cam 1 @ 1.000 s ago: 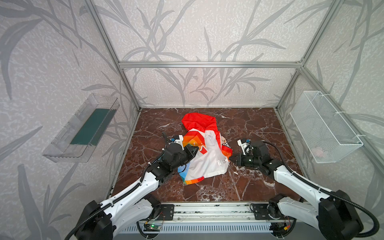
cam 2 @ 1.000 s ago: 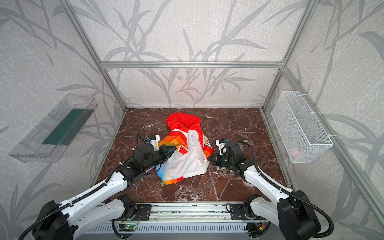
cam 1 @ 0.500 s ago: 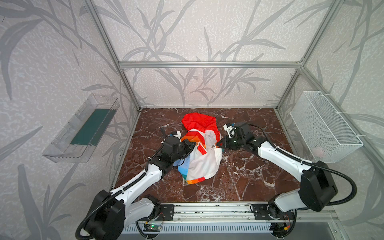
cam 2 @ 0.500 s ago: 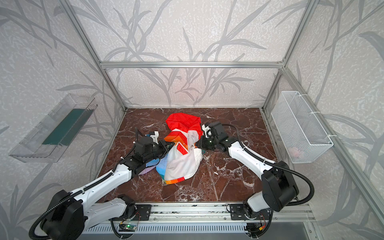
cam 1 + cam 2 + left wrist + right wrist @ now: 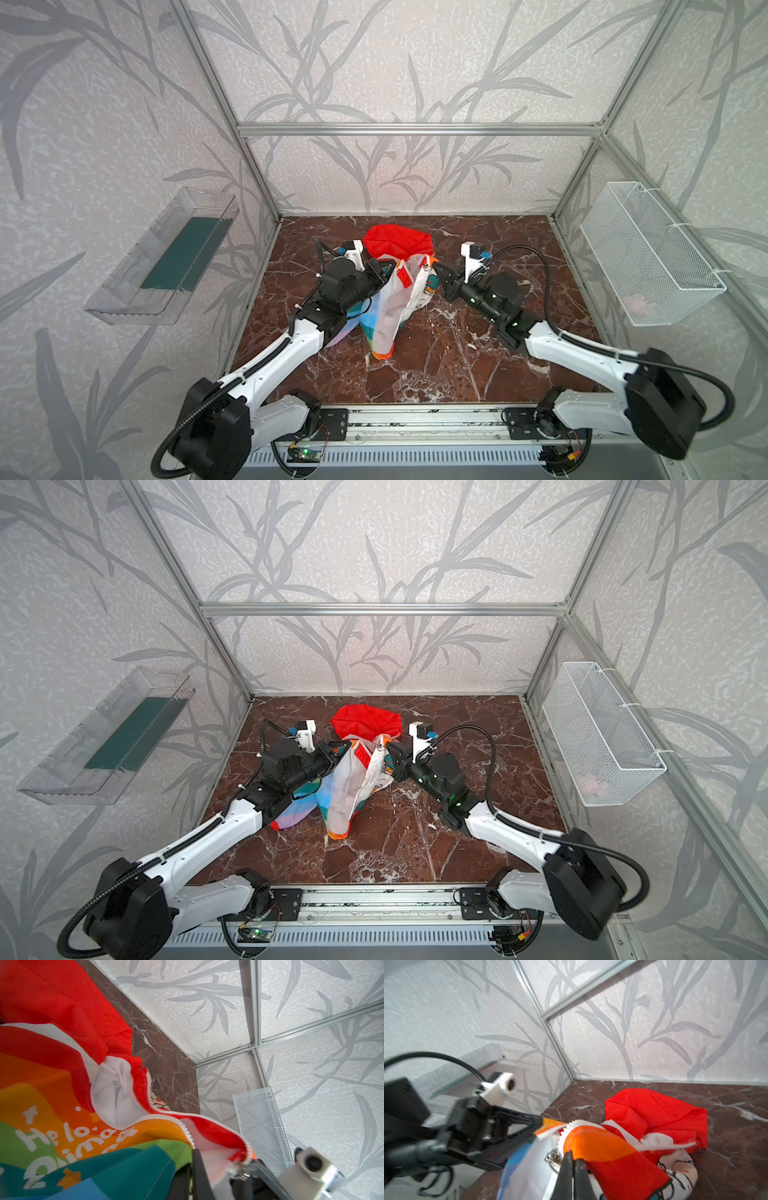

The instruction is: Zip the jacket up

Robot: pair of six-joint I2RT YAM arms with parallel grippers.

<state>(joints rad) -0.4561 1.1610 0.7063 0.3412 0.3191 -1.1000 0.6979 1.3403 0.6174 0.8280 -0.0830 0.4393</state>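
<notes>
A: Red nylon at the back, that's the hood (image 5: 397,243) of the jacket (image 5: 392,303). It sits bunched on the brown marble bench (image 5: 457,361), near the middle and toward the rear wall.
B: And the body of it?
A: Held up between the two arms. The white lining (image 5: 347,787) faces up and sags to the bench in front, with the rainbow hem (image 5: 380,353) at the low point. The zip is undone, and its white teeth (image 5: 166,1114) run along a loose, curling edge.
B: The hands?
A: The left hand (image 5: 384,266) is pressed together on the orange corner of one zip edge. The right hand (image 5: 439,269) is pressed together too, pinching the other front edge beside a small metal ring (image 5: 553,1157). The two tips sit near each other, just in front of the hood.
B: What gets in the way?
A: The left arm's black wrist (image 5: 345,286) lies over the striped side, so in both top views only a bit of blue and lilac shows beneath it. Folds hide the lower end of the zip, and I cannot tell where the slider sits. White lettering (image 5: 72,1138) shows in the left wrist view.
B: Anything else about?
A: A clear plastic tray (image 5: 124,303) with a green mat (image 5: 183,259) hangs on the left wall. A white wire basket (image 5: 648,249) hangs on the right wall, with something pale pink in it, too blurred to name. Both are well apart from the jacket.
</notes>
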